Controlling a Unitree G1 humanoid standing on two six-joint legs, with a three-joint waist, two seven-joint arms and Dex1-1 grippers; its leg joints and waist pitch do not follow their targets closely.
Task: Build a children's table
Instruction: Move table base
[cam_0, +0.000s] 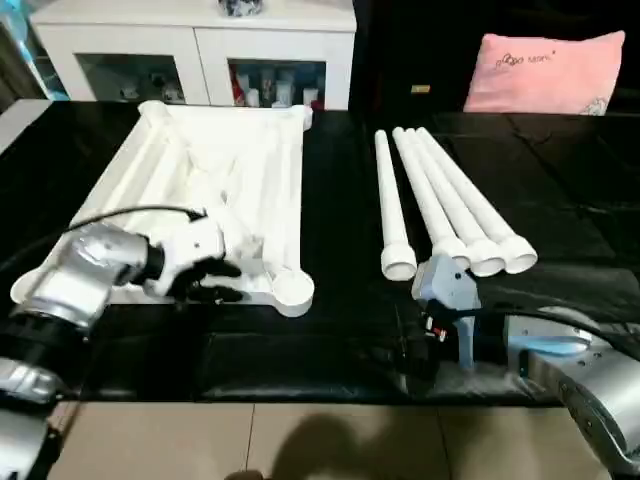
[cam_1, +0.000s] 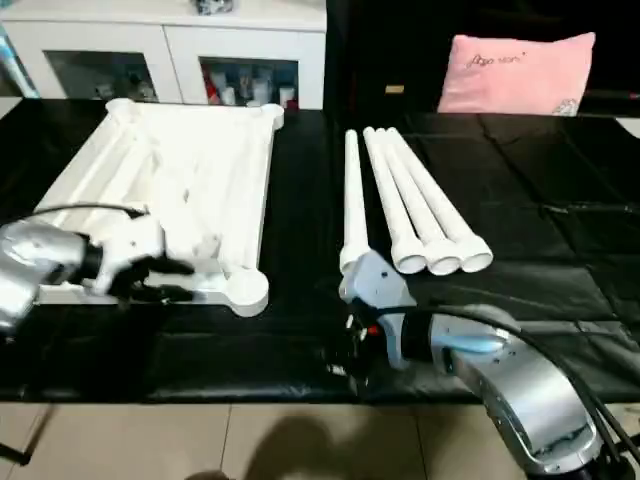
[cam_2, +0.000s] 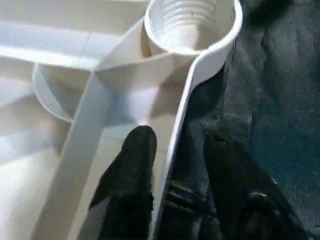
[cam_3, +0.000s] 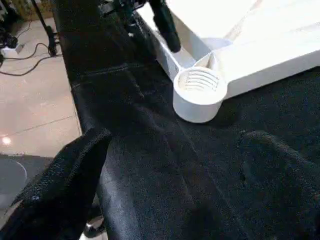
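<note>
- Right gripper (cam_3: 165, 165) released, fingers wide, over black cloth (cam_0: 330, 350) nearest the tabletop's corner socket (cam_3: 199, 85).
- Left gripper (cam_2: 175, 165) straddles tabletop (cam_0: 215, 190) near rim, one finger each side; whether clamped, can't tell.
- Tabletop ribbed side up.
- Four legs (cam_0: 450, 205) side by side right of it.
- Cabinet (cam_0: 195, 50), pink pillow (cam_0: 545, 70) beyond.

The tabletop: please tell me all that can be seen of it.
The tabletop is white plastic, rectangular, lying upside down on the black cloth, ribbed underside up. Round sockets mark its corners; the near socket is threaded inside and empty. No legs are fitted; the four legs lie apart to its right. The left gripper straddles its near rim, one finger inside and one outside.
</note>
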